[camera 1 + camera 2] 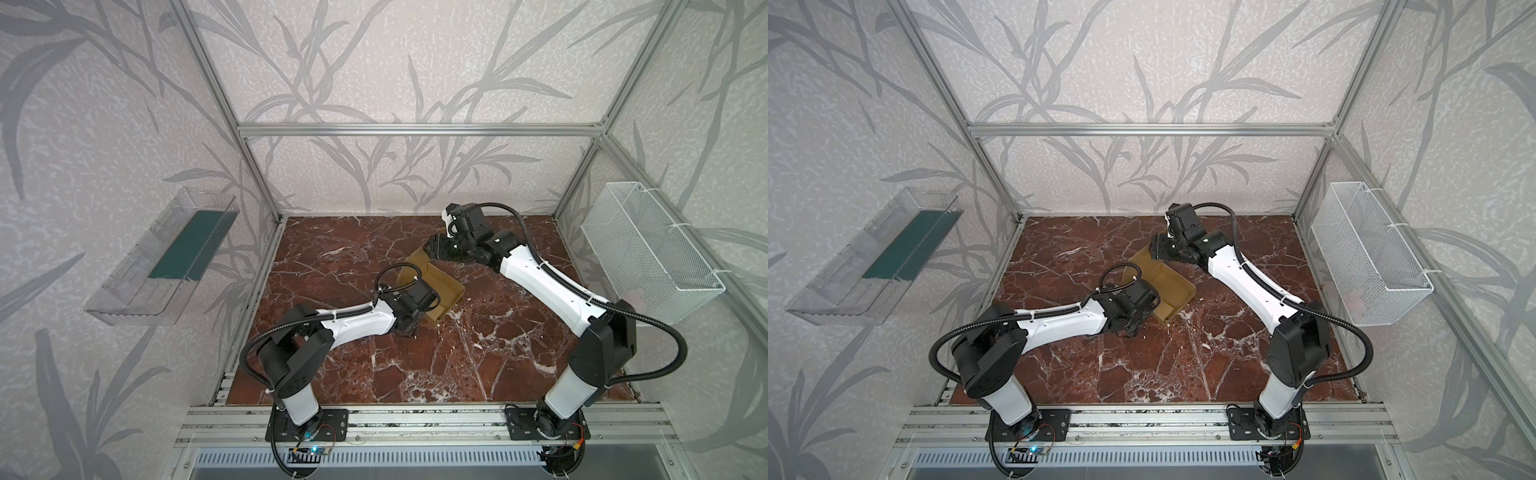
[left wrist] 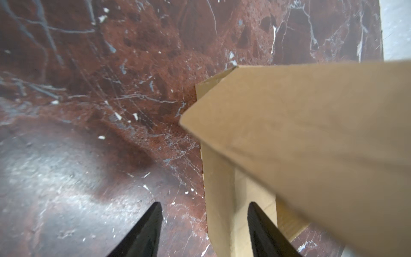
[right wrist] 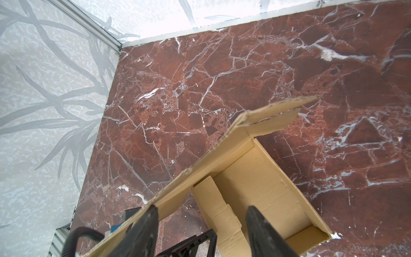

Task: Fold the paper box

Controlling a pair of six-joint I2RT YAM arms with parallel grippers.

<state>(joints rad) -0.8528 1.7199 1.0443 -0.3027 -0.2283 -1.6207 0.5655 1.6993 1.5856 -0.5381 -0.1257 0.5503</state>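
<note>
The paper box (image 1: 442, 286) (image 1: 1173, 286) is tan cardboard, partly folded into a shallow open tray, lying slantwise mid-table. Its lid panel (image 1: 417, 264) stands raised at the far-left side. My left gripper (image 1: 409, 328) is low at the tray's near-left end. In the left wrist view it (image 2: 204, 222) is open, and a cardboard wall (image 2: 219, 200) stands between the fingers without being pinched. My right gripper (image 1: 434, 247) hovers over the far end. In the right wrist view it (image 3: 203, 222) is open above the tray (image 3: 255, 182), and the lid's edge (image 3: 200, 169) runs past one finger (image 3: 151, 222).
The table top (image 1: 332, 257) is red-brown marble. A clear plastic bin (image 1: 166, 257) hangs on the left wall and a white mesh basket (image 1: 648, 249) on the right wall. Aluminium frame posts stand at the back corners, and a rail (image 1: 415, 419) runs along the front.
</note>
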